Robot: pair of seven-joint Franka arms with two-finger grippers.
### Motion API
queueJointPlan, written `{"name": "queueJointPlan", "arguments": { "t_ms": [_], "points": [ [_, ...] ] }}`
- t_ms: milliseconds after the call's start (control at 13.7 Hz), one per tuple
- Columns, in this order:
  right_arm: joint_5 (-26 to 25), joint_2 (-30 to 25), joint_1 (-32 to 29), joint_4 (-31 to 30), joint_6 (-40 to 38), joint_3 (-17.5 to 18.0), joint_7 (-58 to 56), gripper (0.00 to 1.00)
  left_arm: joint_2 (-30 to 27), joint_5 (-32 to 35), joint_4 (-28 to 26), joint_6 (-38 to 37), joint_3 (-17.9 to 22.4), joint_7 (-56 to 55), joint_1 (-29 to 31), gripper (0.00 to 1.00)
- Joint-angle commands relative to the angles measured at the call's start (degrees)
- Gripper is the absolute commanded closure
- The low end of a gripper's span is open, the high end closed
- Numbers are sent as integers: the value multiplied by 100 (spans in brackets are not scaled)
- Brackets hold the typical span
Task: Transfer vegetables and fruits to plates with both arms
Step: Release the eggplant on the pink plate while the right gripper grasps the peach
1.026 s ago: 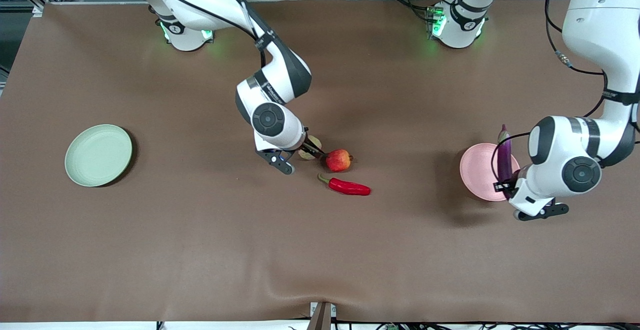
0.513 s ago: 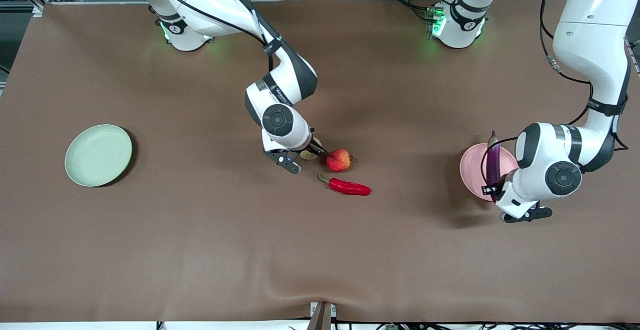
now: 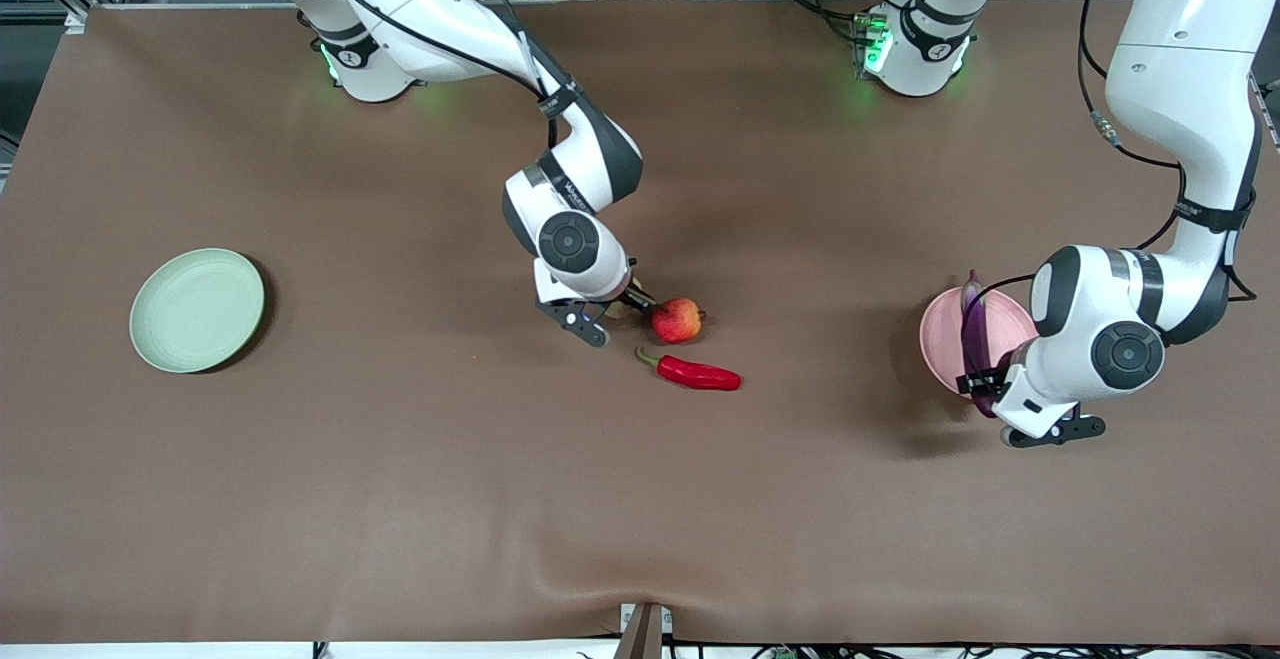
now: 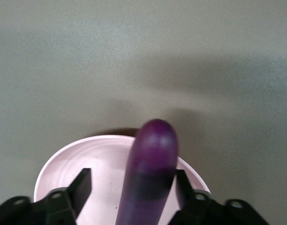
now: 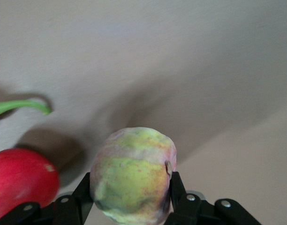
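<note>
Eggplant (image 4: 150, 178) is seen between the spread jaws of the left gripper (image 4: 132, 185), over the pink plate (image 4: 73, 159). Yellow-green fruit (image 5: 132, 176) is pinched by the right gripper (image 5: 130, 190), beside the apple (image 5: 19, 180).

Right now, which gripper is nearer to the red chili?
Right. The right gripper is beside the chili pepper, closed on the yellow-green fruit; the left gripper is at the pink plate.

Legible text: none.
Small light lettering runs along the right arm's wrist band (image 3: 556, 186) and the left arm's forearm band (image 3: 1188, 207), too small to read.
</note>
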Motion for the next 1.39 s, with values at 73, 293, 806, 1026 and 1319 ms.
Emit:
{"name": "queueJointPlan", "arguments": {
  "t_ms": [73,293,806,1026,1319],
  "points": [
    [2,-797,-649,-19,-1529,7,-738,100,-101,-44,16,15,-9,2,-84,0],
    [-120,-1324,-1290,-72,-2760,-37,-1730,100,-338,-105,77,-20,-61,-16,-242,0],
    [-1087,-2336,-3109,-967,-3608,-116,-4672,100,-296,-633,717,-222,-791,-3103,-803,0],
    [-1623,-2311,-3769,-1257,-3485,-265,-5958,100,82,-624,1105,-222,-730,-4871,-1594,0],
    [-1747,-2249,-4017,-1820,-2389,-1204,-8100,100,495,-563,1561,-169,-441,-6982,-2552,0]
  ]
}}
